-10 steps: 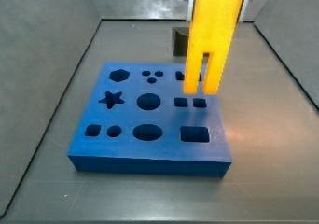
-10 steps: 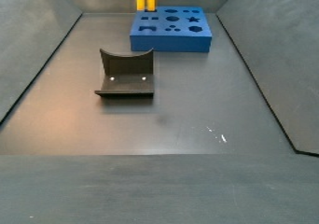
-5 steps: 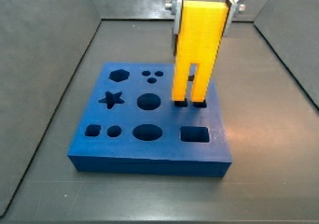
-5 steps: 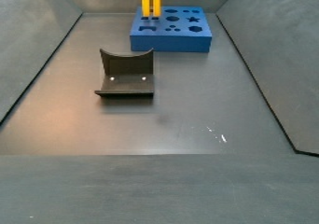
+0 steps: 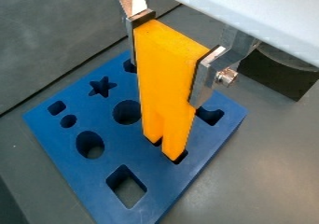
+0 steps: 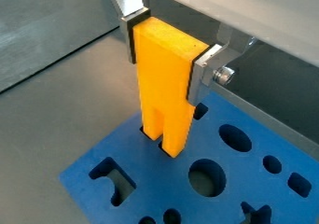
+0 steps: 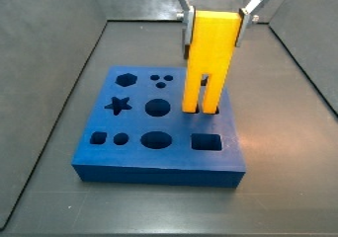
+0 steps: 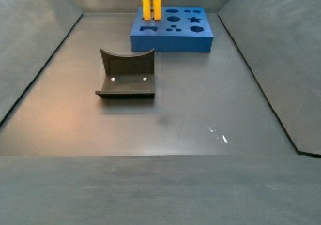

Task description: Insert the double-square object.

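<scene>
my gripper (image 5: 173, 49): clamped on double-square object (image 5: 167, 97)
prongs: below me, just over blue board's holes
fixture (image 8: 127, 75): a side view and a wrist view

I see a blue board (image 8: 175, 44) at the counter's (image 8: 189, 126) far end; the dark fixture (image 8: 126, 74) stands nearer, left, apart.

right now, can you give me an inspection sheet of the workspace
surface: dark grey floor, bare apart from the items below
job's things: tall bright yellow plastic double-square object upright, prongs down just over the two square holes of the thick blue foam board
clutter: dark L-shaped fixture standing apart from the board
gripper: gripper above the board; silver fingers beside the yellow block's top, slightly spread in a side view
cables: nothing seen
surroundings: grey enclosure walls
</scene>
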### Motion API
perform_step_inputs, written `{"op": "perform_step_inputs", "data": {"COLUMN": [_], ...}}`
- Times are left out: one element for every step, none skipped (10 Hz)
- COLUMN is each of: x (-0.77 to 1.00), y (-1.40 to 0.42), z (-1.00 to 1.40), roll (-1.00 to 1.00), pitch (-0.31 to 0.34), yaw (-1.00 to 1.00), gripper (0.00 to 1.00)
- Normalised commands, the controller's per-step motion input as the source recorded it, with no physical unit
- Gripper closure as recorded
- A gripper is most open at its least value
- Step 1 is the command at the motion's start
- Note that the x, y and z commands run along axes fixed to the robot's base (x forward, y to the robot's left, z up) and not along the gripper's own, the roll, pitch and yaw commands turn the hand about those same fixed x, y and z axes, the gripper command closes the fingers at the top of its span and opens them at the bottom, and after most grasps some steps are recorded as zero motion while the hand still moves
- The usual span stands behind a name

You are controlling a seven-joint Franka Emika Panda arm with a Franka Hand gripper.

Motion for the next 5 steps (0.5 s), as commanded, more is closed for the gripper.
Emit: {"op": "perform_step_inputs", "data": {"x": [0.07,0.17,0.17,0.13,0.1], "y": [0.0,-0.01,0.0,0.0,0.0], "z": [-0.13,-0.11,-0.14,-0.15,-0.16], "roll": [0.0,0.0,0.0,0.0,0.0], "pitch": [-0.02,-0.029,-0.034,-0.033,-0.031], "yaw": [0.02,0.05,0.04,0.04,0.03], "gripper": [1.0,1.0,1.0,1.0,1.0]}}
